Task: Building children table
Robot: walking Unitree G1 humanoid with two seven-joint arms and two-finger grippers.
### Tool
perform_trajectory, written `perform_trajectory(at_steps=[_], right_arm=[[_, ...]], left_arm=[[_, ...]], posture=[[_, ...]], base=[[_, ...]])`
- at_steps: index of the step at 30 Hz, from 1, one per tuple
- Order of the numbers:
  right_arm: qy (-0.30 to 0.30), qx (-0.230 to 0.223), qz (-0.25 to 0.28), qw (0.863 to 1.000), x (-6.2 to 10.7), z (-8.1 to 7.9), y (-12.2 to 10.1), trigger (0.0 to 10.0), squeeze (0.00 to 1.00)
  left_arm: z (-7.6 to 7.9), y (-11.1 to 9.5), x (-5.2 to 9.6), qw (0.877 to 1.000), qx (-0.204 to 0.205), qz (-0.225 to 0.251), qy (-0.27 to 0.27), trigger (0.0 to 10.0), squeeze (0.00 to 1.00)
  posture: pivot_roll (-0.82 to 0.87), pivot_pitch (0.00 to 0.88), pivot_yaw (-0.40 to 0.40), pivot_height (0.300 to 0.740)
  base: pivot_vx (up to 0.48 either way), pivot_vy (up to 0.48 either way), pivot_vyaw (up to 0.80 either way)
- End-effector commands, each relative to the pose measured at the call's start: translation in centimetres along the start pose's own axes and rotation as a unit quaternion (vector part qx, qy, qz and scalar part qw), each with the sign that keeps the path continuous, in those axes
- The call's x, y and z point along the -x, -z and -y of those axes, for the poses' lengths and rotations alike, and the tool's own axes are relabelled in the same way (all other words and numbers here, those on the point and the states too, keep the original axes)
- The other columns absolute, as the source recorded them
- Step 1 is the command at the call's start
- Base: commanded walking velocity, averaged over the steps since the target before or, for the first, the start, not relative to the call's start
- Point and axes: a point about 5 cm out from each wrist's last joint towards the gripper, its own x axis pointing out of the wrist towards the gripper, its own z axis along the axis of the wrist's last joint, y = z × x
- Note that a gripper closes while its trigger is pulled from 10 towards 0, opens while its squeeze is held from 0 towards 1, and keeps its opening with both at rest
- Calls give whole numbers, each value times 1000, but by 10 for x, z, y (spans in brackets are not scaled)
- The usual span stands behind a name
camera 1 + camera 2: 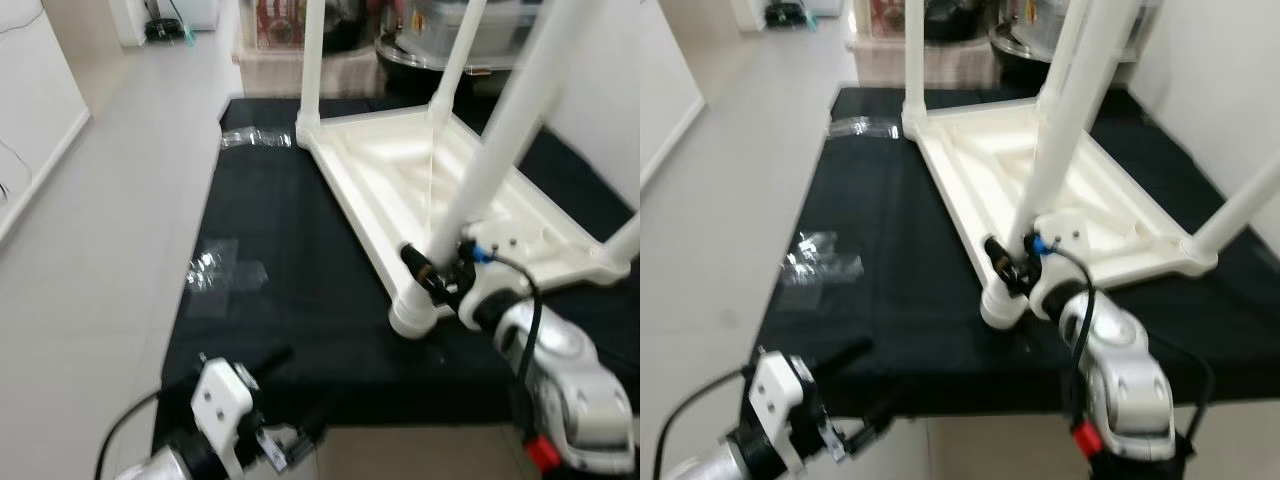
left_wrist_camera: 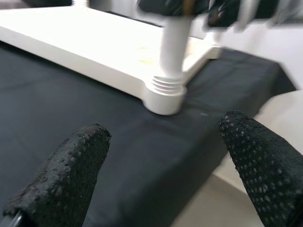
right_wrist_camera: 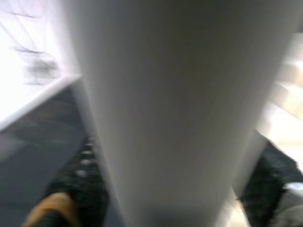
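1. Left eye view first: the white children's table [image 1: 430, 180] lies upside down on a black mat [image 1: 280, 260], its underside up and its legs [image 1: 312, 60] standing upright, running out of the top of the picture.
2. Its long axis runs from the far corner by the clear tape toward the robot's right, the nearest corner sitting close to the mat's front edge.
3. It is plain cream-white plastic, a ribbed frame showing inside the tabletop, round sockets at each corner.
4. On to the near leg [image 1: 1065, 110]: a thick white tube, leaning slightly, seated in its corner socket [image 1: 1002, 305] with a threaded collar visible in the left wrist view [image 2: 165, 85].
5. The right gripper [image 1: 1018, 262] is clamped around this near leg just above the socket, one black finger on each side; the right wrist view has the leg [image 3: 161, 109] pressed between the fingers [image 3: 80, 184].
6. The left gripper [image 1: 290, 395] hangs low at the mat's front edge, well apart from the table, fingers spread wide and holding nothing; its dotted pads [image 2: 71, 170] frame the socket from afar.
7. Around it: strips of clear tape are stuck on the mat's left side, another strip [image 1: 255, 137] by the far corner.
8. Pale floor [image 1: 110, 220] stretches on the left; dark containers [image 1: 440, 35] sit behind the table.
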Motion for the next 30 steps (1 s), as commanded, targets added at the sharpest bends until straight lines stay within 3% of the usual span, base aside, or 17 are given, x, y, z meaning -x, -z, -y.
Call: perform_trajectory(at_steps=[1,2,3,4,5,10,12,15,21,22,24,25,26,27,30], right_arm=[[-94,7,39,995,1,-2,-17,10000,1000],[-138,13,38,990,3,-1,-22,10000,1000],[-138,13,38,990,3,-1,-22,10000,1000],[-148,40,26,988,1,7,-24,10000,678],[-155,55,22,986,-2,14,-27,10000,0],[-217,61,14,974,-5,21,-31,10000,0],[-280,58,-8,958,-3,20,-25,10000,0],[-320,55,-20,946,-2,22,-22,10000,0],[-344,56,-22,937,-3,31,-23,10000,0],[-348,58,-23,935,-3,34,-23,10000,0],[-358,55,-24,932,-3,39,-23,10000,0],[-360,54,-23,931,-3,39,-23,8824,0],[-368,48,-18,928,-3,40,-23,3804,0],[-371,47,-18,927,-2,40,-23,0,0],[-372,47,-18,927,-2,41,-23,0,0]], left_arm=[[-7,4,0,1000,-16,-15,-20,10000,0],[-11,3,-1,999,-27,-16,-26,10000,0],[-11,3,-1,999,-27,-16,-26,10000,0],[-14,3,-2,999,-33,-18,-25,10000,0],[-16,2,-4,999,-32,-15,-23,10000,0],[-16,-4,-6,1000,-20,17,-18,10000,0],[-12,-7,-7,999,-26,25,-2,10000,0],[-9,-8,-8,999,-36,28,11,10000,0],[-8,-9,-7,999,-37,31,21,10000,0],[-8,-13,-5,998,-34,55,22,10000,0],[-8,-13,-4,997,-15,61,36,10000,0],[-8,-13,-4,997,-8,61,44,10000,0],[-6,-11,-4,997,3,59,56,10000,0],[-5,-10,-4,996,4,60,61,10000,0],[-5,-10,-5,996,4,59,64,10000,0]], posture=[[-34,180,-27,740],[-33,180,-28,740],[-33,180,-28,740],[-28,178,-31,740],[-27,178,-30,740],[-23,184,-27,740],[-19,194,-21,740],[-13,195,-19,740],[-9,196,-19,740],[-9,198,-18,740],[-9,196,-19,740],[-8,195,-19,740],[-9,195,-18,740],[-10,197,-17,740],[-10,197,-17,740]], base=[[0,0,0],[0,0,0],[0,0,0],[0,0,0],[0,0,0],[0,0,0],[0,0,0],[0,0,0],[0,0,0],[0,0,0],[0,0,0],[0,0,0],[0,0,0],[0,0,0],[0,0,0]])
